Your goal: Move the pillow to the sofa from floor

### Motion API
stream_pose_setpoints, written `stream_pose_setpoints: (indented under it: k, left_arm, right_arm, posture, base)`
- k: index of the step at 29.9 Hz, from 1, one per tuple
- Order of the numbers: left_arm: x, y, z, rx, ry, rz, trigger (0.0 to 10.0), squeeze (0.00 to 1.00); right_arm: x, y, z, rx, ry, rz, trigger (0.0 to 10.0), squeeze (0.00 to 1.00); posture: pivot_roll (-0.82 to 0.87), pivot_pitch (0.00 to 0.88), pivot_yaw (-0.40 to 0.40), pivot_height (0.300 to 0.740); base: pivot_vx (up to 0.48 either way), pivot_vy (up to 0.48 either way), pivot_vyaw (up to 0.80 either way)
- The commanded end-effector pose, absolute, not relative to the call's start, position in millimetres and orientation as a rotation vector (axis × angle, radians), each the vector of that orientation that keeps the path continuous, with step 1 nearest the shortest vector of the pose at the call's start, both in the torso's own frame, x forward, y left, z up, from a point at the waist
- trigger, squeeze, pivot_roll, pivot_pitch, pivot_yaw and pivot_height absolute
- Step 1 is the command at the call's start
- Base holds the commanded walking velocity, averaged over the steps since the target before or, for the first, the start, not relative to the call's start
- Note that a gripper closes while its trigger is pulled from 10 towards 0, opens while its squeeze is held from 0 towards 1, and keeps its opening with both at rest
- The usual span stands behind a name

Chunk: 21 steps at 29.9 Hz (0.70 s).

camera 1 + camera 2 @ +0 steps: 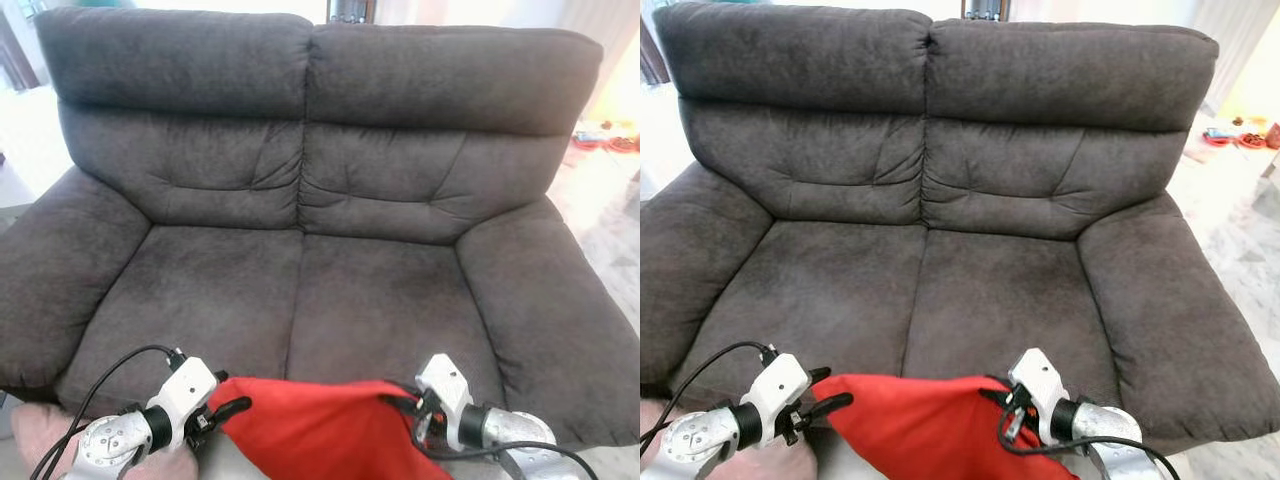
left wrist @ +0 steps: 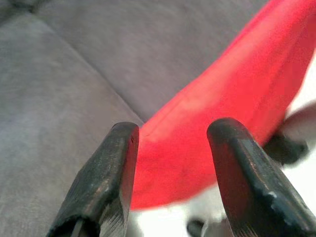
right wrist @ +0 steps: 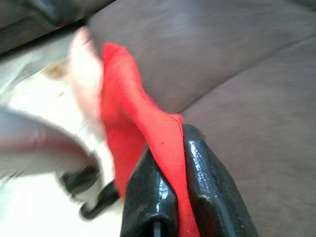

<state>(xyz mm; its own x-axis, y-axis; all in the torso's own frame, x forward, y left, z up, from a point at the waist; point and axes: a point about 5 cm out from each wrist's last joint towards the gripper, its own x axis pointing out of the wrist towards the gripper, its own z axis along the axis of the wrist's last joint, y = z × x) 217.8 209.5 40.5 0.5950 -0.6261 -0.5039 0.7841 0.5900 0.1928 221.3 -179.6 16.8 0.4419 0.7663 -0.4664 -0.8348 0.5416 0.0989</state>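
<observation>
At the sofa's [image 1: 300, 290] front edge, the red pillow [image 1: 310, 425] hangs between both claws: right claw [image 3: 170, 197] clamped on its corner, left claw [image 2: 173, 173] spread apart just beside its other corner.

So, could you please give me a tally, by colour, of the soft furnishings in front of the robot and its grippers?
Dark grey: 1, the sofa
Red: 1, the pillow, pinched at one edge by the right gripper
Pink: 1, a soft thing at the sofa's front corner
Black-fingered grippers: 2, with the left gripper open at the pillow's other edge
Total: 5
</observation>
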Motion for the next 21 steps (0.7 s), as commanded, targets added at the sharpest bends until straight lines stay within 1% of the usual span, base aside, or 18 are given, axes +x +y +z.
stream_pose_setpoints:
  k: [1,4,7,8,13,14,16,20,21]
  left_arm:
    - [210.9,212.4,37.6,0.469,0.444,-0.91,10.0,0.0]
    - [206.8,216.5,37.2,0.509,0.459,-0.954,10.0,0.0]
    - [195.2,229.2,29.2,0.679,0.529,-1.066,10.0,0.0]
    - [194.0,231.5,28.2,0.7,0.534,-1.08,10.0,0.0]
    - [196.8,236.2,27.0,0.755,0.534,-1.075,10.0,0.0]
    - [199.6,237.3,26.7,0.793,0.518,-1.062,10.0,0.0]
    - [204.0,236.8,27.9,0.817,0.482,-1.037,10.0,0.0]
    - [210.6,234.1,29.8,0.823,0.428,-1.0,10.0,0.0]
    - [213.6,230.9,31.1,0.82,0.394,-0.989,10.0,0.0]
  right_arm:
    - [227.3,-176.4,35.3,-0.192,0.428,1.063,10.0,0.0]
    - [225.6,-177.6,38.7,-0.191,0.438,1.093,10.0,0.0]
    - [224.7,-178.0,46.8,-0.226,0.436,1.151,10.0,0.0]
    - [225.4,-178.2,49.2,-0.23,0.434,1.155,10.0,0.0]
    - [224.1,-181.0,55.7,-0.236,0.445,1.186,10.0,0.0]
    - [222.1,-181.1,60.7,-0.23,0.441,1.213,10.0,0.0]
    - [219.6,-181.6,66.2,-0.241,0.443,1.244,10.0,0.0]
    - [215.5,-184.1,70.6,-0.264,0.465,1.283,10.0,0.0]
    - [209.6,-186.8,70.9,-0.289,0.498,1.324,10.0,0.0]
  posture:
    - [0.11,0.031,-0.061,0.74]
    - [0.11,0.031,-0.061,0.74]
    - [0.11,0.024,-0.058,0.74]
    - [0.11,0.017,-0.055,0.74]
    - [0.11,0.015,-0.055,0.74]
    - [0.11,0.015,-0.055,0.74]
    - [0.11,0.015,-0.055,0.74]
    - [0.1,0.024,-0.06,0.74]
    - [0.1,0.027,-0.062,0.74]
  base:
    - [0.0,0.0,0.0]
    - [0.0,0.0,0.0]
    - [0.0,0.0,0.0]
    - [0.0,0.0,0.0]
    - [0.0,0.0,0.0]
    - [0.0,0.0,0.0]
    - [0.0,0.0,0.0]
    - [0.0,0.0,0.0]
    - [0.0,0.0,0.0]
